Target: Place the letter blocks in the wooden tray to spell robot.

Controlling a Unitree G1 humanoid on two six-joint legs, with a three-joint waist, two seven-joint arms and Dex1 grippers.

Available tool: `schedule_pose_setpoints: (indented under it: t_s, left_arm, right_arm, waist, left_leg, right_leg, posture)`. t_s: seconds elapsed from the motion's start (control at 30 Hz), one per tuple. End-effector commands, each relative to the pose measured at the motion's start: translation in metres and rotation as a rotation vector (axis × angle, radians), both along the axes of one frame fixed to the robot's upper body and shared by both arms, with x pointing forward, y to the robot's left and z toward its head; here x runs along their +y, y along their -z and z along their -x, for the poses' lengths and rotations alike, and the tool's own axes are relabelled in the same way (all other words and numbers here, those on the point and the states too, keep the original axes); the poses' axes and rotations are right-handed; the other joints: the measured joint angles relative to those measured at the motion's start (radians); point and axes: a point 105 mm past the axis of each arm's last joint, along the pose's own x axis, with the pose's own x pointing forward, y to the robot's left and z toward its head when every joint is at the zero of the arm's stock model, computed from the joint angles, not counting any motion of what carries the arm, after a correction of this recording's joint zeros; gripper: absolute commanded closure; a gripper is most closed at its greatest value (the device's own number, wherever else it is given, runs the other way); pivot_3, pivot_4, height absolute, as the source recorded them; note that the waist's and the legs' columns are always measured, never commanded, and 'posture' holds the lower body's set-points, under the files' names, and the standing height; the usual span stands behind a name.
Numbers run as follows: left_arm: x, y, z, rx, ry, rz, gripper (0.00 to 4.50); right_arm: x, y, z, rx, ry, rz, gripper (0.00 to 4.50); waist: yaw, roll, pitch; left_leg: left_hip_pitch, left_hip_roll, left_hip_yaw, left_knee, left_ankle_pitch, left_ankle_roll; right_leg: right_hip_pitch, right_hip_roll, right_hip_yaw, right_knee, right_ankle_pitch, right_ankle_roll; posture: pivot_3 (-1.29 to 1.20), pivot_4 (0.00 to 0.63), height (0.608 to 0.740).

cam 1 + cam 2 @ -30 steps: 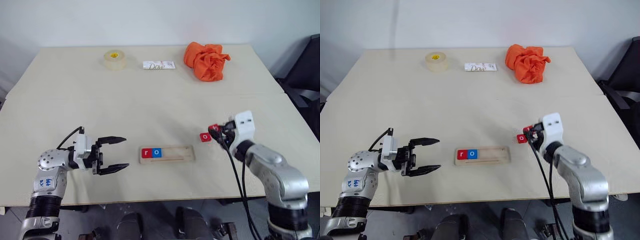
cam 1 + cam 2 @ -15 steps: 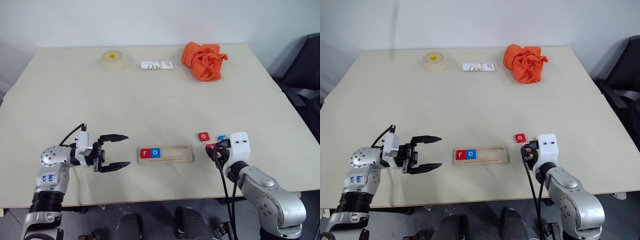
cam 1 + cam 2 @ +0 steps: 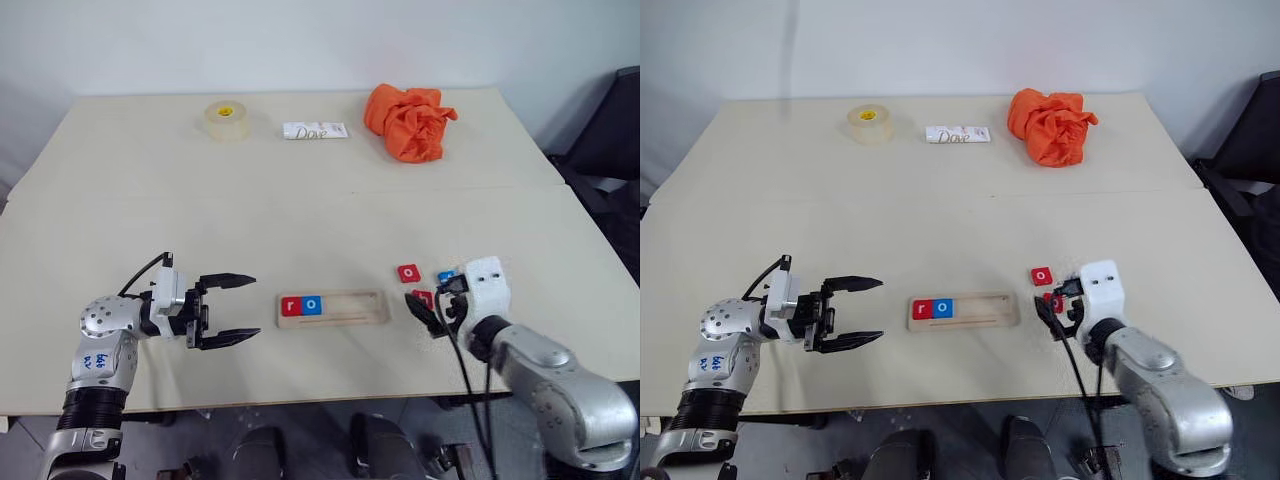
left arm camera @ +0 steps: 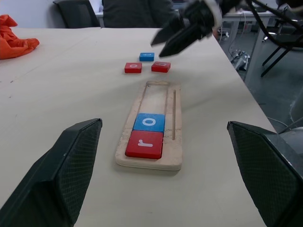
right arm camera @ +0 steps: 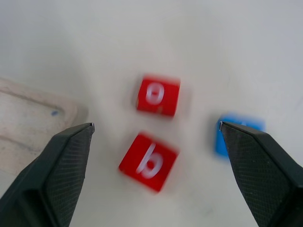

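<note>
the narrow pale wooden tray (image 3: pixel 333 307) lies flat on the beige table (image 3: pixel 300 210), with a red square tile marked r (image 3: pixel 291 306) at its end toward the left gripper and a blue square tile marked o (image 3: pixel 312 305) touching it on the inner side; the rest of the groove is bare. just past the tray's other end, three loose tiles lie on the table: a red tile marked o (image 3: pixel 407 273) closest to the tray's end, a red tile marked b, and a blue tile (image 5: pixel 233 138) whose letter i cannot read. the right gripper (image 5: pixel 156 142) hangs over these three with its black fingers spread wide, holding nothing. the left gripper (image 3: pixel 232 309) hovers just off the tray's r end, pointing toward it, fingers wide apart and empty. far beyond the tray sit a roll of clear tape (image 3: pixel 226 119), a white packet (image 3: pixel 315 131) and a crumpled orange cloth (image 3: pixel 410 120).
</note>
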Motion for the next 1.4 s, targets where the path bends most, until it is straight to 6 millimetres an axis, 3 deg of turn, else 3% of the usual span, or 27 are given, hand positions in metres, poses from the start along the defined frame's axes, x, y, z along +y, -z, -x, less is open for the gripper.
schedule_pose_setpoints:
  t_s: [0.03, 0.3, 0.63, 0.83, 0.93, 1.17, 1.4]
  left_arm:
    - [0.0, -0.007, 0.002, -0.038, 0.0, 0.017, 0.0]
    - [0.002, -0.005, 0.006, -0.041, -0.035, 0.026, 0.0]
    - [0.009, -0.004, 0.019, -0.04, -0.098, 0.026, 0.0]
    - [0.011, -0.005, 0.022, -0.041, -0.118, 0.026, 0.0]
    - [0.011, -0.006, 0.022, -0.044, -0.125, 0.026, 0.0]
    - [0.01, -0.006, 0.021, -0.044, -0.13, 0.029, 0.0]
    - [0.01, -0.005, 0.018, -0.044, -0.126, 0.03, 0.0]
  right_arm:
    - [0.003, -0.009, 0.003, -0.012, -0.195, 0.07, 0.05]
    - [-0.013, 0.003, -0.004, 0.13, -0.563, 0.307, 0.05]
    - [-0.014, 0.021, -0.03, 0.186, -0.684, 0.38, 0.05]
    - [-0.011, 0.03, -0.035, 0.208, -0.701, 0.396, 0.05]
    - [-0.01, 0.031, -0.036, 0.215, -0.701, 0.4, 0.65]
    - [-0.011, 0.032, -0.035, 0.214, -0.692, 0.408, 3.0]
    - [-0.009, 0.007, -0.04, 0.14, -0.681, 0.45, 3.04]
  waist:
    - [0.0, -0.001, 0.0]
    - [-0.001, -0.003, 0.001]
    - [0.0, -0.003, 0.002]
    - [0.001, -0.003, 0.002]
    - [0.001, -0.003, 0.002]
    - [0.001, -0.003, 0.002]
    - [0.001, -0.003, 0.002]
  left_leg:
    - [0.0, 0.0, 0.0, -0.001, 0.0, 0.0]
    - [0.0, 0.0, 0.0, -0.001, 0.0, 0.0]
    - [0.0, 0.0, 0.002, -0.001, 0.0, -0.001]
    - [0.0, 0.0, 0.002, 0.0, 0.0, -0.001]
    - [0.001, 0.0, 0.002, 0.0, 0.0, -0.001]
    - [0.001, 0.0, 0.002, 0.001, 0.0, -0.001]
    - [0.001, 0.0, 0.002, 0.002, 0.0, -0.001]
  right_leg:
    - [0.0, 0.0, 0.0, 0.0, 0.0, 0.0]
    - [0.0, 0.0, 0.0, -0.001, 0.0, 0.001]
    - [0.0, 0.0, 0.0, -0.001, 0.0, 0.001]
    - [0.0, 0.0, 0.0, 0.0, 0.0, 0.001]
    - [0.0, 0.0, 0.0, 0.0, 0.0, 0.001]
    - [0.0, -0.001, 0.0, 0.001, 0.0, 0.001]
    - [0.0, -0.001, 0.0, 0.002, 0.0, 0.001]
  posture:
    - [0.0, 0.15, 0.74]
    - [0.0, 0.15, 0.74]
    - [0.0, 0.15, 0.74]
    - [0.0, 0.15, 0.74]
    - [0.0, 0.15, 0.74]
    - [0.0, 0.15, 0.74]
    - [0.0, 0.15, 0.74]
